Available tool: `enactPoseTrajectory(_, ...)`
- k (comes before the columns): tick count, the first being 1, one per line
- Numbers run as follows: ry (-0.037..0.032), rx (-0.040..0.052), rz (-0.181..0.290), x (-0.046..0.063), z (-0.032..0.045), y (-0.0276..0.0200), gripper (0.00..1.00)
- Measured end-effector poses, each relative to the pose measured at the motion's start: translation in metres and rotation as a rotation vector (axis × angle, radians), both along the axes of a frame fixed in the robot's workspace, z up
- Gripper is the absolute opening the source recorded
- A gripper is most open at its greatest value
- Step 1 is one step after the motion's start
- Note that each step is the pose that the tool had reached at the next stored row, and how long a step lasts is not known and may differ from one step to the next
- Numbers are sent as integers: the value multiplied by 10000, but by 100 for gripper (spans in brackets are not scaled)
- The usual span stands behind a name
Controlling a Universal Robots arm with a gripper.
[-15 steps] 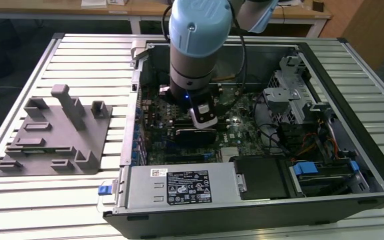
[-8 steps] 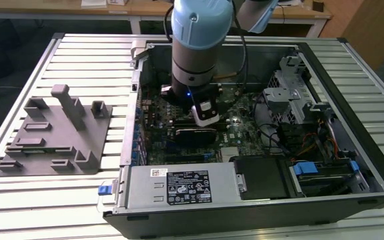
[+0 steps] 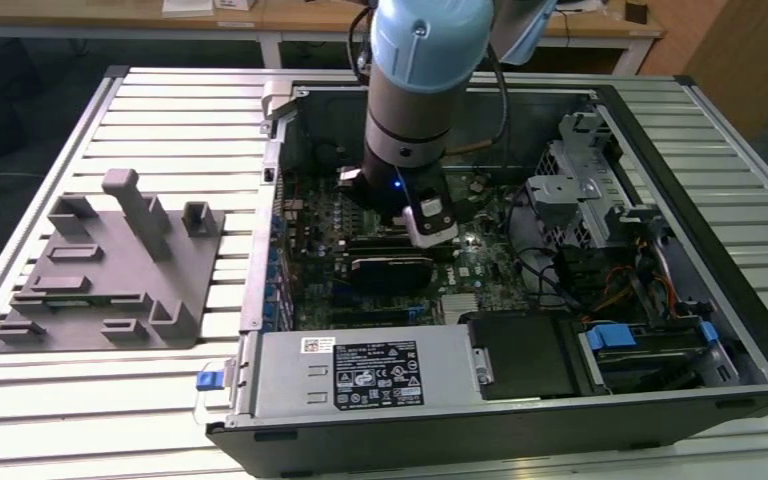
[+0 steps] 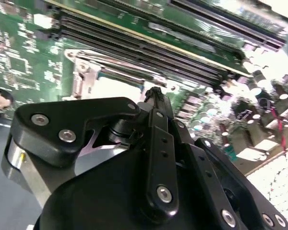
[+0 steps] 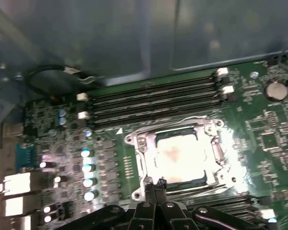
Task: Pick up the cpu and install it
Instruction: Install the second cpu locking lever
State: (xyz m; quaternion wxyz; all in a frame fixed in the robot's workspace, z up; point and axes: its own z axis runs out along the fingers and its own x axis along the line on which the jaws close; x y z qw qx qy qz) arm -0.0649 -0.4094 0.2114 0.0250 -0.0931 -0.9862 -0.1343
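silver slatted surface (image 3: 117,420) carrying an open black computer case (image 3: 704,250), with a grey plastic tray (image 3: 104,270) lying beside the case toward the exterior view's left. pale blue and grey arm (image 3: 424,90) reaching down into the case over the green motherboard (image 5: 273,139). dark memory slots (image 5: 153,103) running in parallel rows just beside the metal-framed socket (image 5: 216,148). cpu (image 5: 180,155), pale and square, lying flat inside the socket frame on the motherboard. black pincer (image 5: 155,188) poised at one edge of the socket in the first wrist view, its two fingertips (image 4: 153,93) pressed together, clenched on nothing and not gripping the cpu.
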Motion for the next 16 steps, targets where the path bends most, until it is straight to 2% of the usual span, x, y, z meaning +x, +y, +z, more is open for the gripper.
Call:
enactPoseTrajectory(3, 0, -65, -22, 65, 0, 20, 11)
enactPoseTrajectory(5, 0, -141, -30, 89, 1, 44, 11)
enactPoseTrajectory(12, -1, -471, -30, 117, 0, 210, 11)
enactPoseTrajectory(16, 0, -613, -40, 174, 0, 257, 11)
